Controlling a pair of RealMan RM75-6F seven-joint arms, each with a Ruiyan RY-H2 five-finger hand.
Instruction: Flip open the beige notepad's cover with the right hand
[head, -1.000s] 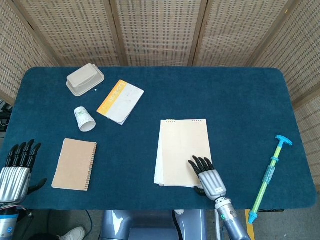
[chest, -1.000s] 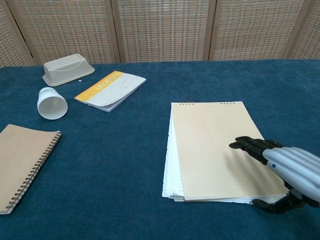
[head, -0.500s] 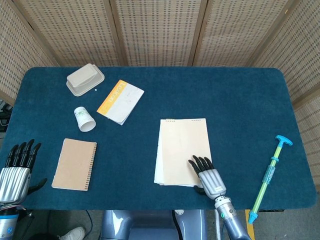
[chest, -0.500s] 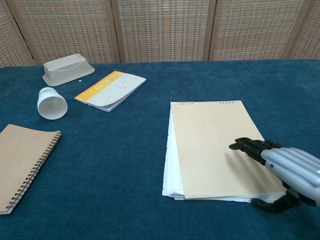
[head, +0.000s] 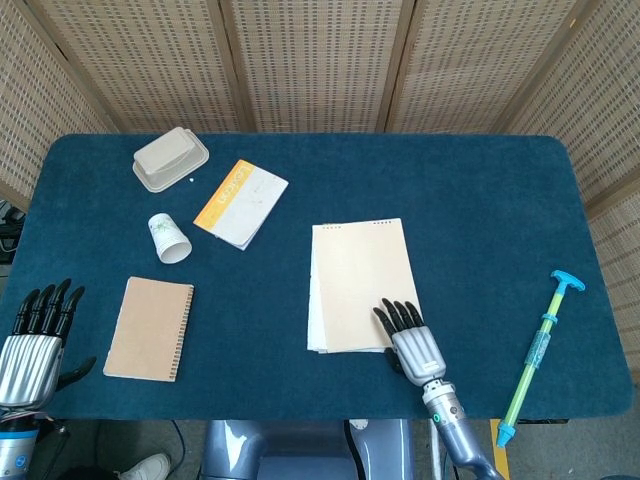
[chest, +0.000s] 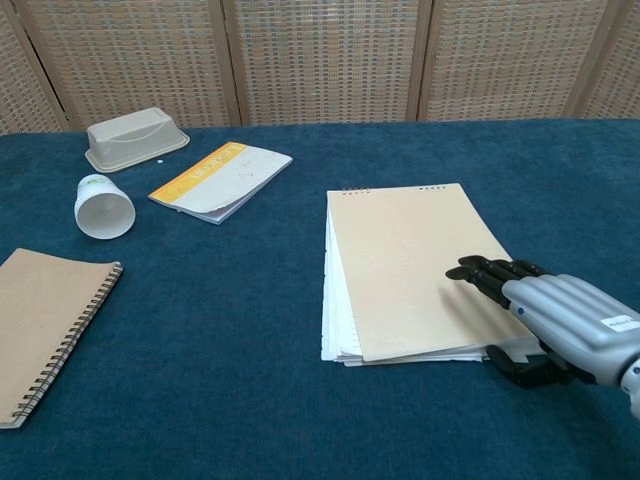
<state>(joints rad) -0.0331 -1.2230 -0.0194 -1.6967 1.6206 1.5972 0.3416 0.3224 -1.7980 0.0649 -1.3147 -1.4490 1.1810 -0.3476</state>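
Beige notepad (head: 358, 285) lies flat mid-table, cover down and closed — top binding away from the robot, white sheets fanned out a bit along its left edge and near bottom corner. So the flip isn't done yet; nothing of the cover is lifted in either view.

Right hand (head: 412, 342) sits at the pad's near right corner, w/ fingers (chest: 484, 272) stretched out, close together, lying over the cover's lower right area. Chest view shows the thumb tucked low beside the pad's bottom edge, near the loose sheets. Whether it's under the cover or just beside the stack — can't tell. Looks like a set-up for a pinch at the corner, but no grasp is visible; hand has hold of nothing as far as seen.

Left hand (head: 35, 338) is off at the table's near left edge, fingers straight and apart, holding nothing, well apart from the pad.

Judgement: early stage. Approach and contact at the corner done; left to do — catch the cover alone (not the loose pages under it), lift it, swing it over the top binding. Risk is the whole pad sliding on the blue cloth (head: 480, 200) rather than opening.
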